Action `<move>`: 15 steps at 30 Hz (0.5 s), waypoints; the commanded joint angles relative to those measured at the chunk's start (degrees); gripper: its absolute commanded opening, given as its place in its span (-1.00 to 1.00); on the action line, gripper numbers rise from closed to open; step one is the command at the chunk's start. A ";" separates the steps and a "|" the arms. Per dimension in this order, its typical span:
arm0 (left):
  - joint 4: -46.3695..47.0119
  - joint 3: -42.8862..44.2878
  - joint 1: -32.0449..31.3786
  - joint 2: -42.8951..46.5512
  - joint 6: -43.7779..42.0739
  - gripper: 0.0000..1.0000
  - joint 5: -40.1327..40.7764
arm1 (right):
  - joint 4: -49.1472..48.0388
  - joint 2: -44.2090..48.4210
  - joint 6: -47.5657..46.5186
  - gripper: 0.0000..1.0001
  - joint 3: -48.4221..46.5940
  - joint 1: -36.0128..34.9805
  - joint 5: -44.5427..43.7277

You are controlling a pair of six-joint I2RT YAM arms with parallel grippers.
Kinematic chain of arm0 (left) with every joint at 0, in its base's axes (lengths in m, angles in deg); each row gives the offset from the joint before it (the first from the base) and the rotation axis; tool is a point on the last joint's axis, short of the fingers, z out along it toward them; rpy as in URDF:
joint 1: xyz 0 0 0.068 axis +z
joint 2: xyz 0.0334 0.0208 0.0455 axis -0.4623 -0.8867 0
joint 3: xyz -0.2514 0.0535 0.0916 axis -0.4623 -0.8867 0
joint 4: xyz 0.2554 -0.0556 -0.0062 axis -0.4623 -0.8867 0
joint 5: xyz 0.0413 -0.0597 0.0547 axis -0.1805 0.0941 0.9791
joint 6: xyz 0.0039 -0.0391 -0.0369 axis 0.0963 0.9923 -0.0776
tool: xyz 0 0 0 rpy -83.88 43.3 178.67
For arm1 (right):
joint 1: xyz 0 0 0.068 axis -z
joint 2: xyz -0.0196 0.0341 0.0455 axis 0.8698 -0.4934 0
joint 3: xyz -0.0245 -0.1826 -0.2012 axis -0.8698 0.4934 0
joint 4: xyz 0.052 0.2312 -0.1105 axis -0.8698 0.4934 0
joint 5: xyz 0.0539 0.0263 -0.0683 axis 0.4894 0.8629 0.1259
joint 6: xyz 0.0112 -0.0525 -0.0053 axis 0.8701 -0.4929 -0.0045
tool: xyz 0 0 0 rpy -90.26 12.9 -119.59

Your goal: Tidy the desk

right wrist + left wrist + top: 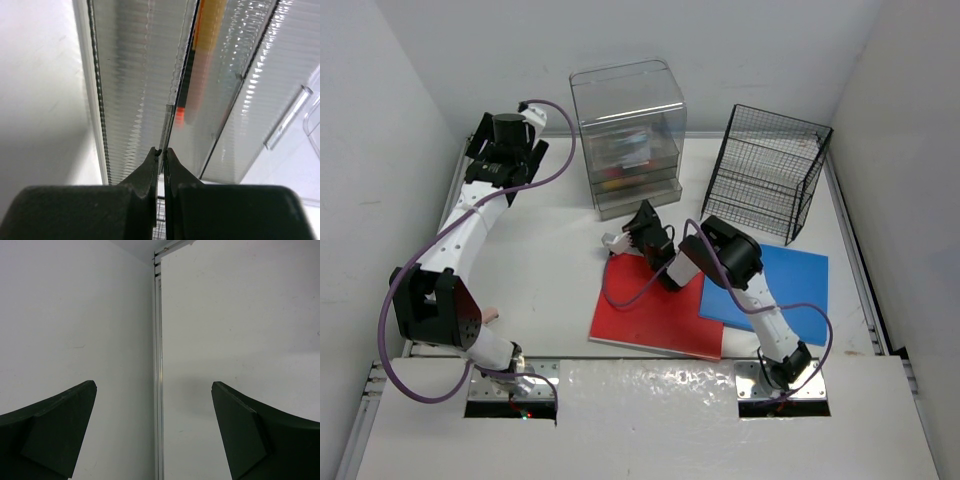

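Nearest: left arm base and right arm base are bolted at the near edge of the desk, which lies under every item and runs back to the wall panels.
Desk handling: judged rigid, fixed and smooth-topped. It is not to be lifted, so hold is to be taken on the items. Flat sheets are likely to slide on it and are best taken at a corner.
Left hand: raised at the far left corner, fingers spread wide, nothing held.
Drawer unit: clear plastic, far centre. Judged light and brittle.
Red sheet: laid flat, near centre.
Right hand: low, just in front of the drawer unit, fingers pressed together. A thin clear strip lines up with their gap; whether it is pinched cannot be told.
Blue sheet: flat, just beside the red sheet.
Wire rack: far right, near the wall panel.
Open room: bare desk is seen left of centre; the right half is crowded.
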State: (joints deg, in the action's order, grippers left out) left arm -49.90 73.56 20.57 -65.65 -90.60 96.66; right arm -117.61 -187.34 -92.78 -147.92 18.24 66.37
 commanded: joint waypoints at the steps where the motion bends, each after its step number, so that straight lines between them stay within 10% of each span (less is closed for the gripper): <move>1: 1.45 0.49 0.81 0.52 -0.38 0.99 -0.25 | -3.88 3.47 0.72 -1.00 4.80 -1.30 0.08; 13: -1.80 0.49 0.81 1.05 0.93 0.99 -2.36 | -16.63 6.55 3.17 -1.00 15.54 -5.70 -2.11; 15: -3.98 0.06 0.98 1.31 1.46 0.99 -3.15 | -19.43 6.64 3.61 -0.61 16.42 -5.79 -2.20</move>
State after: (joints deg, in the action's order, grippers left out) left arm -51.78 73.56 20.57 -65.65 -90.32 95.13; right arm -122.99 -181.79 -91.16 -133.87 13.22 64.57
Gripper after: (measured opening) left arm 0.996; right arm 0.145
